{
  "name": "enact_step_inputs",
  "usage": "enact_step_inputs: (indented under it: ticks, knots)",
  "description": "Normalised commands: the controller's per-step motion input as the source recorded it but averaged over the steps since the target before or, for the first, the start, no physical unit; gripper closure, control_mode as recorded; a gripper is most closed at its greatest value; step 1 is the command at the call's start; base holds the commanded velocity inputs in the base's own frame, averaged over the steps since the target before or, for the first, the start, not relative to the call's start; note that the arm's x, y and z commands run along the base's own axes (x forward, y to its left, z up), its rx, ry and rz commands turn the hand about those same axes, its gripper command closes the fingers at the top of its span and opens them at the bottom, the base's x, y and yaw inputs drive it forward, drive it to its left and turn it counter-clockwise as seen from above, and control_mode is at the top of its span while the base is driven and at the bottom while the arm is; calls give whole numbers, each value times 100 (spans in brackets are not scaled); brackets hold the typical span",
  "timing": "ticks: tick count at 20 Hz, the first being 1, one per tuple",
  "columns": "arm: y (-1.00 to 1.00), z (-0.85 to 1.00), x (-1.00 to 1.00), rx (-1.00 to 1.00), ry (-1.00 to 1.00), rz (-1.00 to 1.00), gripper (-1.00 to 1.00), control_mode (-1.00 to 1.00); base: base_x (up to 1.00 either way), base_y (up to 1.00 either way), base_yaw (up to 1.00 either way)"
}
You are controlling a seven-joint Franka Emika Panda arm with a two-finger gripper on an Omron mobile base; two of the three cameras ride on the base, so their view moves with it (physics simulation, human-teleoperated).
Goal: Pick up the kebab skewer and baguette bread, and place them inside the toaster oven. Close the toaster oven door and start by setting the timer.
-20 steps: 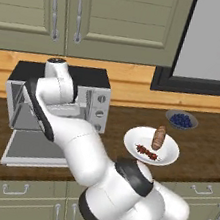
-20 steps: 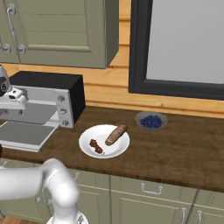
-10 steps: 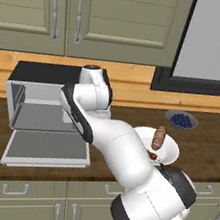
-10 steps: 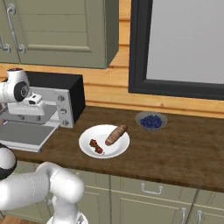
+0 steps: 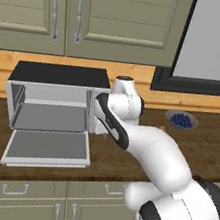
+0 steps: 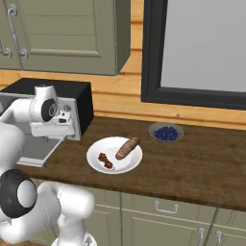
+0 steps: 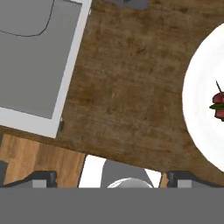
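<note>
progress: barely started tbh | gripper (image 7: 109,177) jaws spread wide, nothing in them, hanging over bare counter (image 7: 131,87) | kebab skewer (image 6: 105,160) and baguette bread (image 6: 127,147) both on the white plate (image 6: 98,151) | toaster oven (image 5: 53,100) empty, toaster oven door (image 5: 47,147) dropped open | left: both loads, shut door, timer

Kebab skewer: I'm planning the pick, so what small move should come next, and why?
Probably shift the open tool sideways until it hangs over the kebab skewer on the white plate. The toaster oven door is already down, and the hand view looks at bare counter beside the plate.
</note>
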Motion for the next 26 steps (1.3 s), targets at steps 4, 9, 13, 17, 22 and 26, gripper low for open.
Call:
enact_step_inputs:
  ticks: [4, 9, 13, 17, 22, 26]
  knots:
    - [-100, -31, 0, 0, 14, 0, -100, -100, 0, 0, 0]
    - [-100, -29, 0, 0, 11, 1, -100, -100, 0, 0, 0]
    - [-80, -34, 0, 0, 9, 0, -100, -100, 0, 0, 0]
    - [-69, -28, 14, 0, 9, -1, -100, -100, 0, 0, 0]
    - [-59, -19, 24, 2, 1, 0, -100, -100, 0, 0, 0]
    - [-4, -34, 19, 4, -1, 0, -100, -100, 0, 0, 0]
